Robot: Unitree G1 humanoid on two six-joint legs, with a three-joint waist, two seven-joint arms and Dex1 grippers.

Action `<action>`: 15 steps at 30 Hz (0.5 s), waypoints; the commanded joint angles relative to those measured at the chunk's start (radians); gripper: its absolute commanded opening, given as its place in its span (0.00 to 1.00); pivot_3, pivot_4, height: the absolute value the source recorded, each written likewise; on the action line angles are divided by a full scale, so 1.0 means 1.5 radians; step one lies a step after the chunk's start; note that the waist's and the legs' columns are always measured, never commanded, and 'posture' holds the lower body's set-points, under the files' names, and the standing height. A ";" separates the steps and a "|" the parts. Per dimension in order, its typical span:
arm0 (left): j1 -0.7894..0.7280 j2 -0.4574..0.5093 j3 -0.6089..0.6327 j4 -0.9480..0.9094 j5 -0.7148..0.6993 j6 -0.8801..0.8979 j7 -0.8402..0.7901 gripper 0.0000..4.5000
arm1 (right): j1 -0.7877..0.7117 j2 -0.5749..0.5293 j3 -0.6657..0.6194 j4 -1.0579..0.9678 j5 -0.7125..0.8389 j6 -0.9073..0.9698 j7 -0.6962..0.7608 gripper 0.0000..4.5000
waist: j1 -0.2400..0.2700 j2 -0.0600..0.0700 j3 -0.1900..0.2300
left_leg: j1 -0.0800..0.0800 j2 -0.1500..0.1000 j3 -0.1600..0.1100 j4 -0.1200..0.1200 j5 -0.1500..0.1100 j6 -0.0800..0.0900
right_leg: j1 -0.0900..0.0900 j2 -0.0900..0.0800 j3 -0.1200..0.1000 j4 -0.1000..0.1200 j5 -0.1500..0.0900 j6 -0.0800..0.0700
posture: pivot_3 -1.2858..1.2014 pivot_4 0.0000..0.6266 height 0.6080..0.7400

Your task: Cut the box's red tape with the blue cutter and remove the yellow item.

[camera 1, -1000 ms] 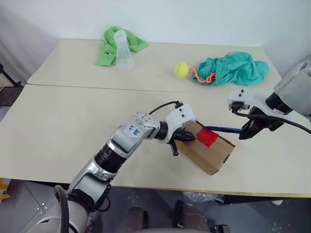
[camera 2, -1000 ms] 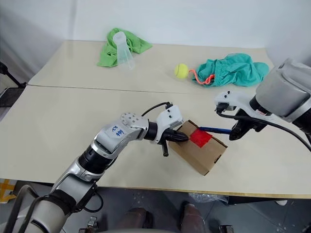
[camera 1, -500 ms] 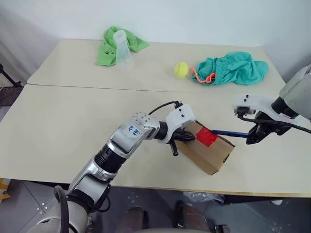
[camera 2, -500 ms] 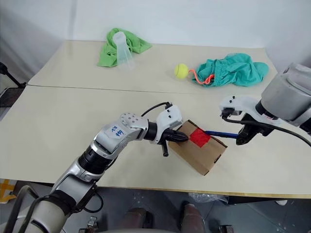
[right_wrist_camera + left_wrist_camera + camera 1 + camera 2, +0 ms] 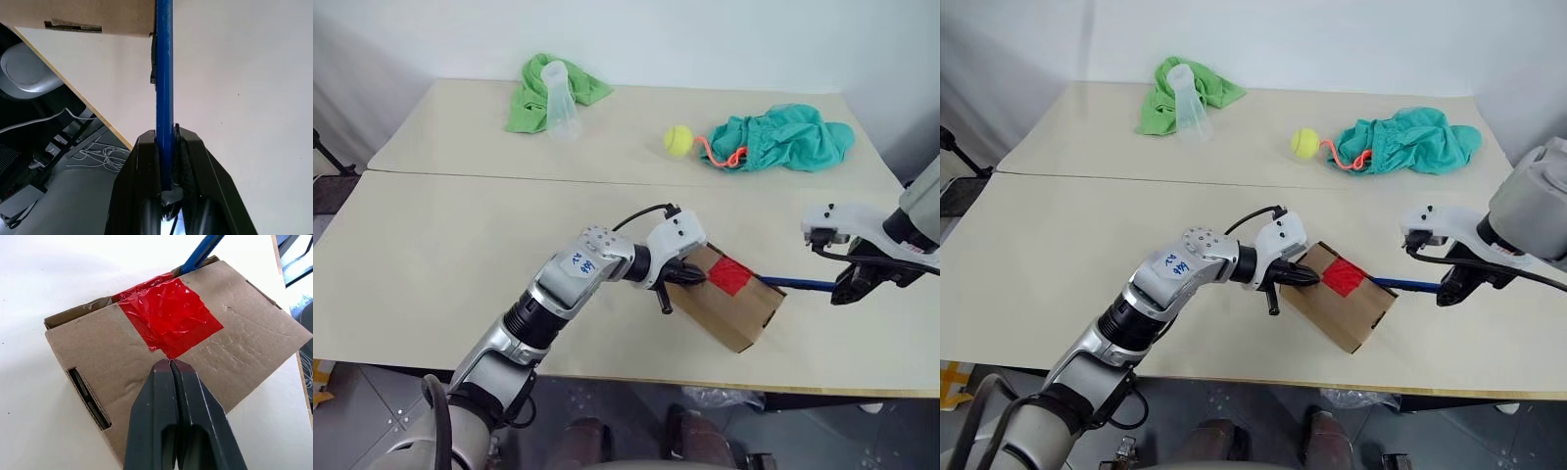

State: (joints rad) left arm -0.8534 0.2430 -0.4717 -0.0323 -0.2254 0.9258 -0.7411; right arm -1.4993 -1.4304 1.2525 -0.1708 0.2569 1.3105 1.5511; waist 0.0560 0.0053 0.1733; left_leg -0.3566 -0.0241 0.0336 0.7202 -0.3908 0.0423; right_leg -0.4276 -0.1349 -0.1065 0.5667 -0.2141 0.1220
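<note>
Blue cutter — farther off red tape

Tape on box — cutter just right.

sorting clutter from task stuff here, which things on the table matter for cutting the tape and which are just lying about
In the job:
box
red tape
blue cutter, clamped in the right gripper
left gripper, shut, tips on the box top at the tape's edge

Lying about:
tennis ball
orange-pink cord
teal cloth
green cloth
clear cup
</note>
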 commanded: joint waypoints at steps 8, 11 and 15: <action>0.019 0.010 -0.033 0.059 0.034 0.018 0.011 0.01 | 0.017 -0.068 -0.175 -0.021 0.072 0.036 0.042 0.03 | 0.000 0.000 0.000 | 0.000 0.000 0.000 0.000 0.000 0.000 | 0.000 0.000 0.000 0.000 0.000 0.000 | 0.52 0.24 1.00; 0.016 0.012 -0.036 0.063 0.034 0.015 0.007 0.01 | 0.059 -0.080 -0.261 -0.023 0.089 0.062 0.031 0.03 | 0.000 0.000 0.000 | 0.000 0.000 0.000 0.000 0.000 0.000 | 0.000 0.000 0.000 -0.001 0.000 0.000 | 0.52 0.24 1.00; 0.010 0.013 -0.041 0.071 0.035 0.010 -0.001 0.01 | 0.163 -0.072 -0.413 -0.012 0.129 0.091 -0.053 0.03 | 0.000 0.000 0.000 | 0.000 0.000 0.000 0.000 0.000 0.000 | 0.000 -0.001 0.001 0.000 0.000 0.000 | 0.52 0.24 1.00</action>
State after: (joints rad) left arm -0.8623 0.2445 -0.4749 -0.0152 -0.2254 0.9125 -0.7526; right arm -1.2801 -1.5254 0.7439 -0.1957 0.4197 1.4263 1.5106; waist 0.0565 0.0053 0.1733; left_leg -0.3567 -0.0233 0.0342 0.7200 -0.3914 0.0427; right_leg -0.4277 -0.1362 -0.1053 0.5661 -0.2137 0.1218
